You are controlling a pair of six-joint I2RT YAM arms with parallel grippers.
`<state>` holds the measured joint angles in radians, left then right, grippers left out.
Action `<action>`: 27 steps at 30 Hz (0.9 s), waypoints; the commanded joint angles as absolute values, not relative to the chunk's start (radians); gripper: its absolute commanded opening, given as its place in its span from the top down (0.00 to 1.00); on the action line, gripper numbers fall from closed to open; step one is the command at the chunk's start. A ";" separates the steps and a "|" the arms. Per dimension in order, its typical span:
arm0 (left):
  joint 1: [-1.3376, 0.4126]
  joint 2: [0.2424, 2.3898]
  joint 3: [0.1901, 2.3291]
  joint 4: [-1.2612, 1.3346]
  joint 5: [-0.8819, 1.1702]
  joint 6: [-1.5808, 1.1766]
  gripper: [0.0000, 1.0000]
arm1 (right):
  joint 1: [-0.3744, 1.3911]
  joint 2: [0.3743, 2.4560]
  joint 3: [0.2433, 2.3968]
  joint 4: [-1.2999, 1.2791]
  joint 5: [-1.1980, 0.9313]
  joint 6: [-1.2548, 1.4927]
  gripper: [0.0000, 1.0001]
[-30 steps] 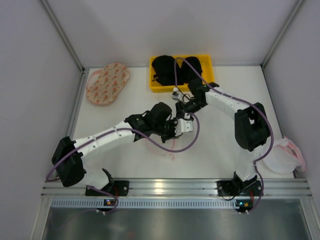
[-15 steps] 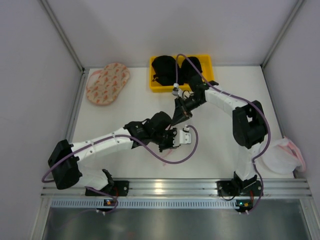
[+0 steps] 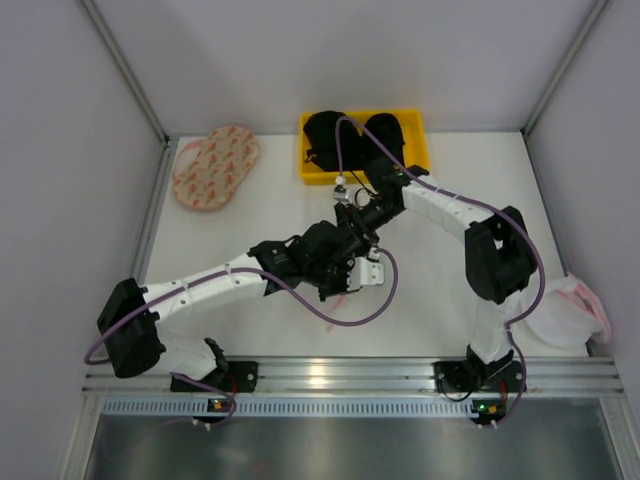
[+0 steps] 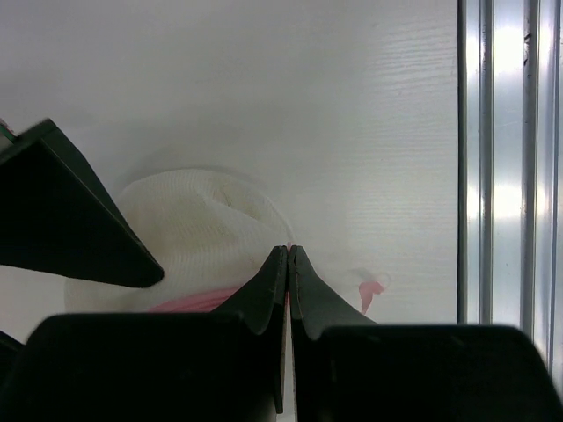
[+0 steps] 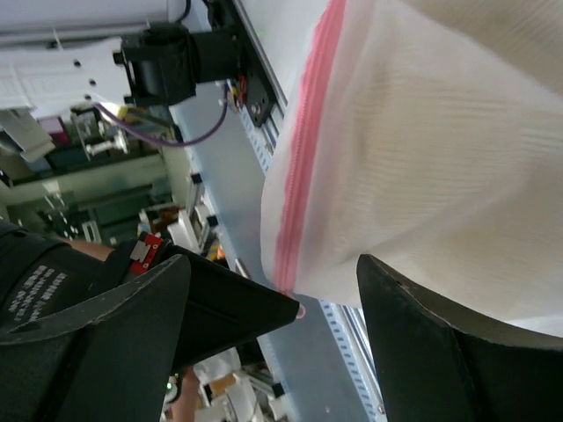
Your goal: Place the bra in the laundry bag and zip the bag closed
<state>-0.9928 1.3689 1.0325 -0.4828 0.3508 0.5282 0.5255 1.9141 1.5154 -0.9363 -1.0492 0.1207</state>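
Pink zip was what the coming move turned on. In the right wrist view it ran lengthwise down the white mesh bag and ended just at the tips of the left claw, while the right claw's jaws stood wide with the mesh bulging between them. Both claws met at mid-worktop, the right from the far side and the left from the near. We saw the left claw pinched tight with a sliver of pink at its tips, so we judged it had the rim and lay nearer the zip. We could not make out the bra; only a tan cast through the mesh hinted it was inside. Closing, we reckoned, meant pulling along that pink line while the other claw steadied the bag.
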 commanded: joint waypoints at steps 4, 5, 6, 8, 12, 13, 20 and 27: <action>-0.994 1.387 1.089 -0.476 0.356 0.543 1.00 | 0.621 1.939 1.502 -0.966 -1.065 0.074 0.36; -0.993 1.390 1.089 -0.476 0.354 0.542 1.00 | 0.623 1.944 1.502 -0.968 -1.066 0.075 0.43; -0.994 1.390 1.089 -0.476 0.354 0.543 1.00 | 0.623 1.945 1.505 -0.968 -1.060 0.075 0.64; -0.993 1.390 1.088 -0.476 0.362 0.545 1.00 | 0.614 1.944 1.514 -0.962 -1.052 0.084 0.83; -0.996 1.364 1.065 -0.477 0.399 0.549 1.00 | 0.585 1.954 1.551 -0.956 -1.048 0.091 1.00; -0.996 1.358 1.049 -0.477 0.400 0.551 1.00 | 0.569 1.963 1.569 -0.957 -1.048 0.092 1.00; -1.058 1.324 0.993 -0.503 0.422 0.548 1.00 | 0.503 2.032 1.637 -0.916 -1.035 0.081 1.00; -1.103 1.305 0.940 -0.528 0.436 0.520 1.00 | 0.483 2.092 1.701 -0.884 -1.051 0.084 1.00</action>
